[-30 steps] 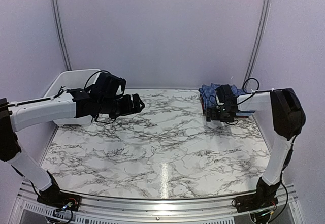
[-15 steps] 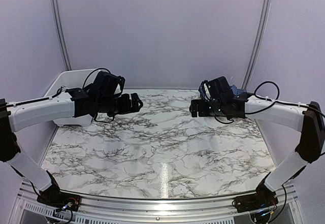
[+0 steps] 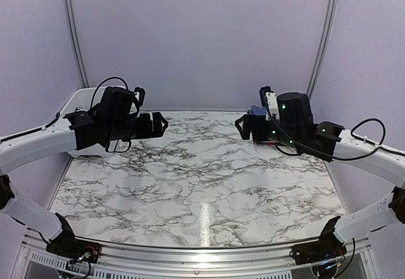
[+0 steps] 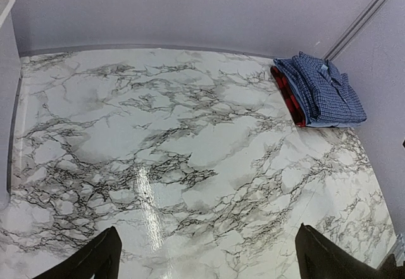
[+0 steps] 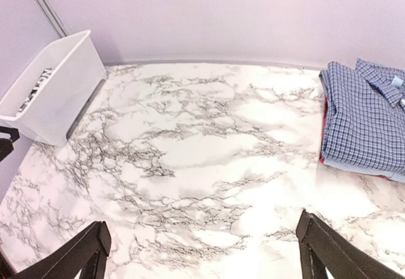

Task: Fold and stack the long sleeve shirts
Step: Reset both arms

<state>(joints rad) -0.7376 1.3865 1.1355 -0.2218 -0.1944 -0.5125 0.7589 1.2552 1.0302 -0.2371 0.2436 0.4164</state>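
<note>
The dark blue checked shirt (image 5: 364,121) lies folded on top of a stack at the table's back right corner, also in the left wrist view (image 4: 323,89). A light blue layer (image 5: 357,165) and a red checked layer (image 4: 288,99) show at the stack's edges beneath it. In the top view only a bit of the stack (image 3: 256,111) shows behind the right arm. My left gripper (image 3: 161,124) (image 4: 205,254) is open and empty, high over the table's left side. My right gripper (image 3: 243,127) (image 5: 202,247) is open and empty, raised just left of the stack.
A white plastic bin (image 3: 82,95) (image 5: 54,92) stands at the back left corner with some dark patterned cloth inside. The marble table (image 3: 202,178) is bounded by walls at the back and both sides.
My right gripper has lifted off the stack and swung left and up, away from it. My left gripper has drawn back a little to the left.
</note>
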